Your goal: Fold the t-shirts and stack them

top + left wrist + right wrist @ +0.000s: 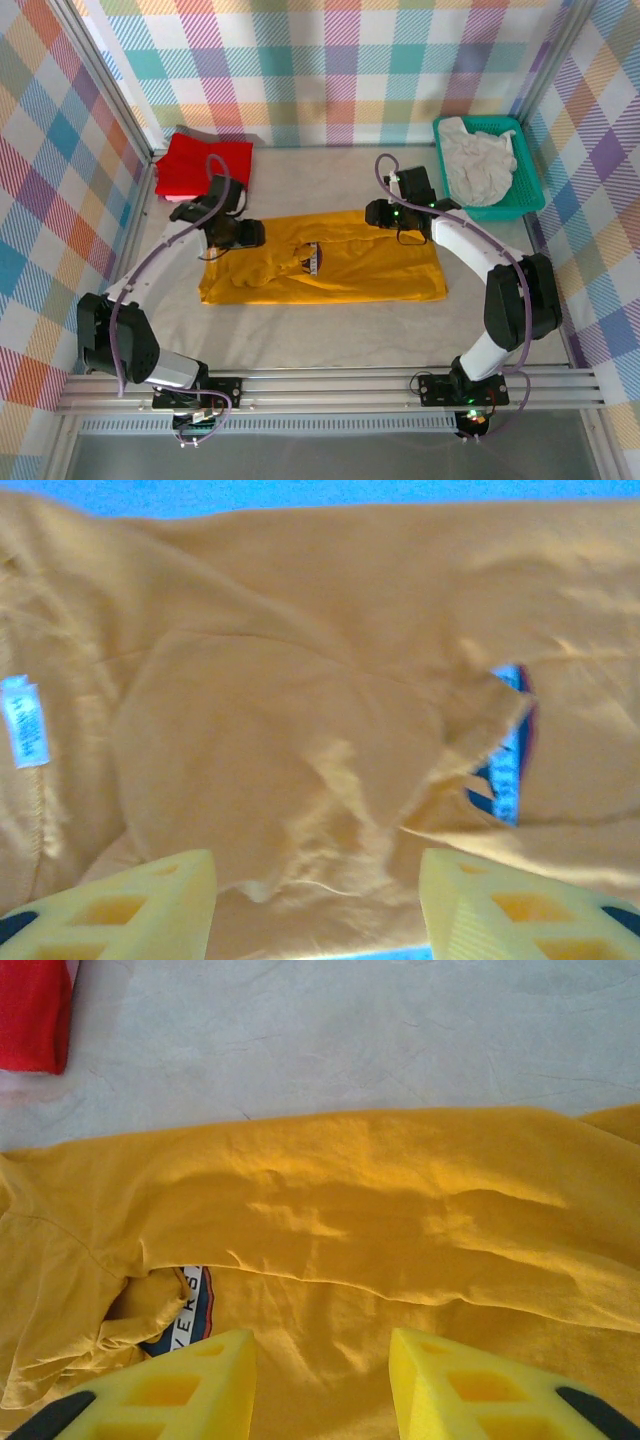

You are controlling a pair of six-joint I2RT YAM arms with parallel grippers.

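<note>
Plaid walls in pastel colours close in a grey worktop (330,330). The mustard-yellow t-shirt (340,265) lies across its middle, stretched left to right and partly folded over itself. On its chest logo (185,1322), a dark patch with a reddish edge peeking out of a fold, the dark letters "VERS" on a white strip can be read in the right wrist view. The rest is tucked under cloth. In the left wrist view the same patch (510,750) is a blurred blue strip, and a small white tag (25,720) sits at the left, its print too soft to read.

The left arm runs from its near-left base with the elbow pushed out to the left. Its forearm slants in to the shirt's left end. The left gripper (240,235) points down over the cloth. Its yellow fingers (150,905) stand apart with rumpled fabric below them and nothing pinched.

The right arm bends at a dark elbow on the right, and its white forearm reaches back in to the shirt's far right edge. The right gripper (380,213) has its fingers (470,1385) parted too, over flat yellow cloth, clamped on nothing.

The red t-shirt (200,165) lies folded in the far left corner. The off-white t-shirt (480,160) is bunched in a teal basket (530,200) at the far right.
</note>
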